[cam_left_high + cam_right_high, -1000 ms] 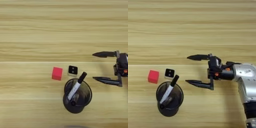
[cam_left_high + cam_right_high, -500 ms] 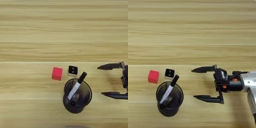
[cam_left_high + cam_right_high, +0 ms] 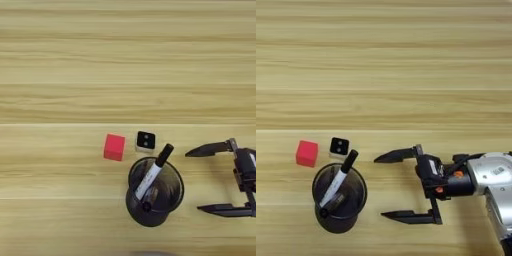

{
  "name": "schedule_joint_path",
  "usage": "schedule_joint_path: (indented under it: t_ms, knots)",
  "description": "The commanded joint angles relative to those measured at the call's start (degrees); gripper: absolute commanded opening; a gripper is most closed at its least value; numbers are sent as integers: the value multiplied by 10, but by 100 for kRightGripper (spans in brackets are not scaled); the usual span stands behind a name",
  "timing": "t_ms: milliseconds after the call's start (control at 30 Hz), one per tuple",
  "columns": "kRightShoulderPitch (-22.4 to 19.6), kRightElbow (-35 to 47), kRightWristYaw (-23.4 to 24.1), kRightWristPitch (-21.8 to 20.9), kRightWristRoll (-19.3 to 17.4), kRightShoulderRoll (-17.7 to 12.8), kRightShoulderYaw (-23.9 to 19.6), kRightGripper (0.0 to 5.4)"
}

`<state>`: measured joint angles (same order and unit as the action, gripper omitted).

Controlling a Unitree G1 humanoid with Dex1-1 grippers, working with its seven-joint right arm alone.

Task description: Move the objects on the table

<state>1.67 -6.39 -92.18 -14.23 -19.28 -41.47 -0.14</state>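
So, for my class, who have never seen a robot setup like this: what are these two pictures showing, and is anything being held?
Both pictures come from a stereo camera on a humanoid robot's head, looking down at a wooden table; they show one scene from slightly shifted viewpoints. The silver arm entering from the right is the robot's right arm, ending in an end effector with two black fingers, spread open and holding nothing. On the table lie a red cube, a small white cube with a black two-dotted face, and a dark round cup containing a black-capped marker.

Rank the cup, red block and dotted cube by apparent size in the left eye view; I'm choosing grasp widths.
Largest to smallest:
1. cup
2. red block
3. dotted cube, slightly smaller than the red block
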Motion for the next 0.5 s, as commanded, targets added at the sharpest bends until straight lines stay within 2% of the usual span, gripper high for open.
schedule_joint_path:
  t_ms: [33, 500]
  knots:
    - [-14, 27, 22, -7, 4, -17, 1, 538]
    - [-42, 29, 51, 11, -6, 35, 36, 538]
